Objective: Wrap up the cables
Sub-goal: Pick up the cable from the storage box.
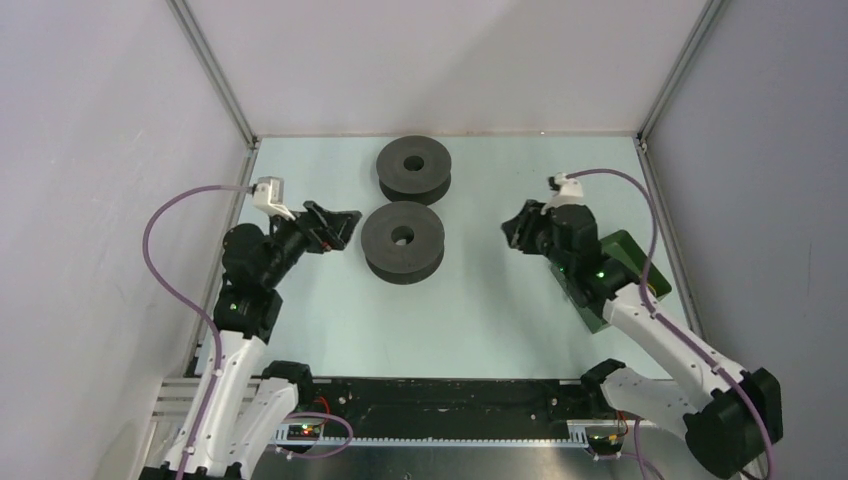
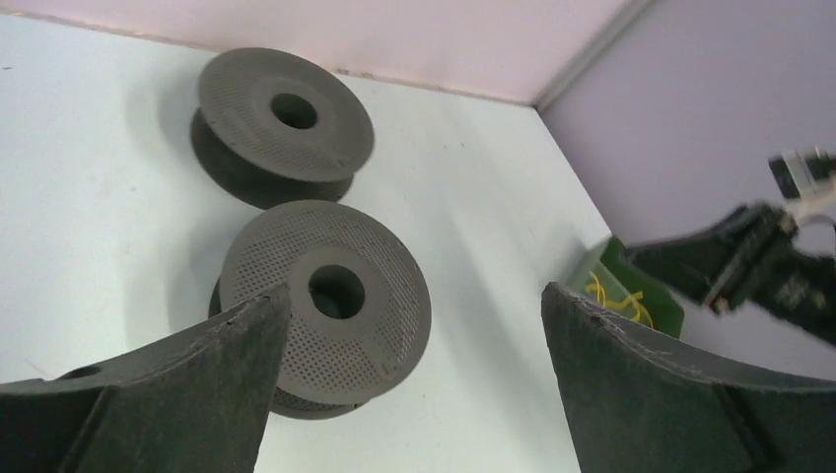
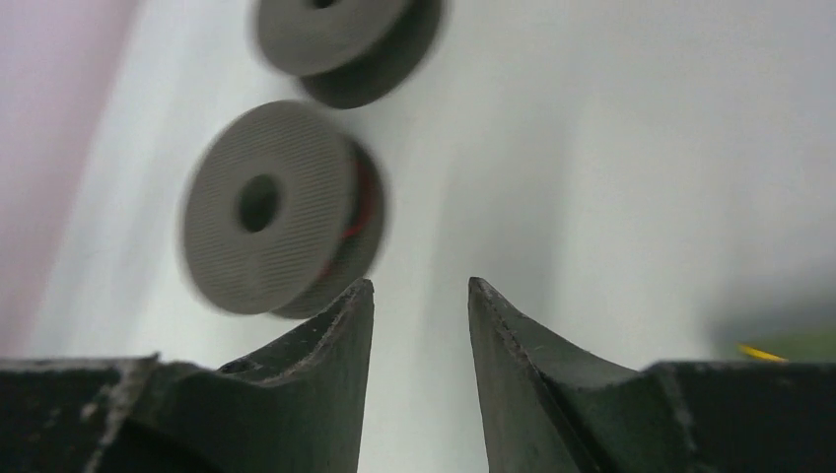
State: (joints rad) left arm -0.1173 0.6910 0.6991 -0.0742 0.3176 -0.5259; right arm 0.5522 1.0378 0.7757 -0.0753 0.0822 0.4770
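Observation:
Two dark grey spools lie flat mid-table, the far spool (image 1: 413,168) (image 2: 281,113) and the near spool (image 1: 402,241) (image 2: 330,296) (image 3: 266,207). A red cable (image 3: 357,209) shows wound in the near spool's groove. A yellow cable (image 2: 619,299) lies loose in a green tray (image 1: 627,250); a yellow bit (image 3: 761,352) shows low on the right in the right wrist view. My left gripper (image 1: 343,227) (image 2: 414,291) hovers just left of the near spool, jaws wide open and empty. My right gripper (image 1: 512,232) (image 3: 421,283) hangs to its right, open with nothing between the fingers.
The green tray (image 2: 661,305) sits at the table's right edge, partly under my right arm. Walls and metal frame posts (image 1: 215,75) close the table on three sides. Purple hoses (image 1: 170,260) loop off both arms.

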